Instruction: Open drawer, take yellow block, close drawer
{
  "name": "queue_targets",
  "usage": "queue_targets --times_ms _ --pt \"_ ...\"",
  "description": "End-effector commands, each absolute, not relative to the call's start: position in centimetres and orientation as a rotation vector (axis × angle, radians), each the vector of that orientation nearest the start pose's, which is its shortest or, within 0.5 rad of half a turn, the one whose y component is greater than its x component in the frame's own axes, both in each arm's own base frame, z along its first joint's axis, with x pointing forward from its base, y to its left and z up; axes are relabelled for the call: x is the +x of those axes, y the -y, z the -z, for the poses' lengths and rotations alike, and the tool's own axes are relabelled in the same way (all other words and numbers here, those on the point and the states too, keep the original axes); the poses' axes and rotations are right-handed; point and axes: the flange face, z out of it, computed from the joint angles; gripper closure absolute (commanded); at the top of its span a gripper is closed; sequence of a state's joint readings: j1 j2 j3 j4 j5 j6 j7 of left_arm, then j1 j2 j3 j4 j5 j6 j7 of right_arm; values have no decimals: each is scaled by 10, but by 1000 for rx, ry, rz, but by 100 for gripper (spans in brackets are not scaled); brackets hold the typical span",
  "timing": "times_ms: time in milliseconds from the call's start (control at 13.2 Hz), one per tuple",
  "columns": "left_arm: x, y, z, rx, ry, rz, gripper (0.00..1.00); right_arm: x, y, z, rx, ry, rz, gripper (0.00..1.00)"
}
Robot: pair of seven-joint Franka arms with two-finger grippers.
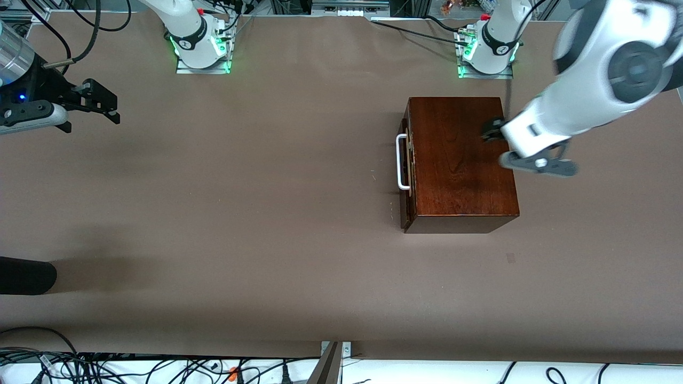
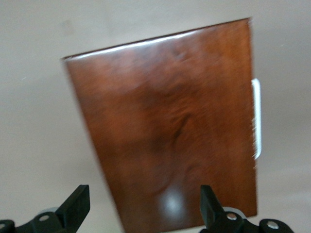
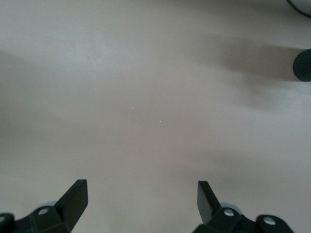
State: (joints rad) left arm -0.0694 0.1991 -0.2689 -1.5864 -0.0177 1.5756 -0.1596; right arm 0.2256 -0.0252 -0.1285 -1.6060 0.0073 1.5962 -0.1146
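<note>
The dark reddish-brown wooden box point(image 1: 461, 160) stands toward the left arm's end of the table. Its drawer point(image 1: 405, 205) is pushed in or nearly so, and its white bar handle point(image 1: 401, 162) faces the right arm's end. The yellow block is hidden. My left gripper point(image 1: 493, 132) is open and empty above the box top, over the edge away from the handle. In the left wrist view the left gripper point(image 2: 143, 199) has the box top point(image 2: 170, 126) and handle point(image 2: 256, 119) below it. My right gripper point(image 1: 98, 101) is open and empty, waiting over bare table; the right wrist view shows the right gripper point(image 3: 142, 194) above bare table.
A black rounded object point(image 1: 26, 276) lies at the right arm's end of the table, nearer to the front camera, and shows in the right wrist view point(image 3: 303, 65). Cables point(image 1: 106, 368) run along the table's near edge. The brown table point(image 1: 240, 213) stretches between the arms.
</note>
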Motion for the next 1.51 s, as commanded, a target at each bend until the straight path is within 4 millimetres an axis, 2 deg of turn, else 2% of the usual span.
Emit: queue_targets --times_ms 0,227,378,454,605,757,1211,1438 --pt "575 250 -483 -3192 -219 -285 0 549 -52 -630 -3108 318 36 0" --pt "563 325 -439 -3202 -225 -270 0 550 -52 -630 -3108 318 43 0" --pt "554 362 -406 -3209 -263 -284 0 550 -52 -630 -3108 318 43 0" --pt "552 374 -391 -3212 -280 -287 0 550 -52 -630 -3108 318 43 0" --pt "546 386 -371 -3196 -312 -291 0 550 -51 -630 -3108 316 43 0" --pt "542 393 -361 -3135 -347 -256 0 550 -48 -631 -3111 309 46 0" --pt "507 431 -326 -2946 -242 -124 0 551 -51 -632 -3108 315 70 0" --pt "501 431 -312 -2888 -203 -90 0 551 -51 -632 -3108 315 70 0"
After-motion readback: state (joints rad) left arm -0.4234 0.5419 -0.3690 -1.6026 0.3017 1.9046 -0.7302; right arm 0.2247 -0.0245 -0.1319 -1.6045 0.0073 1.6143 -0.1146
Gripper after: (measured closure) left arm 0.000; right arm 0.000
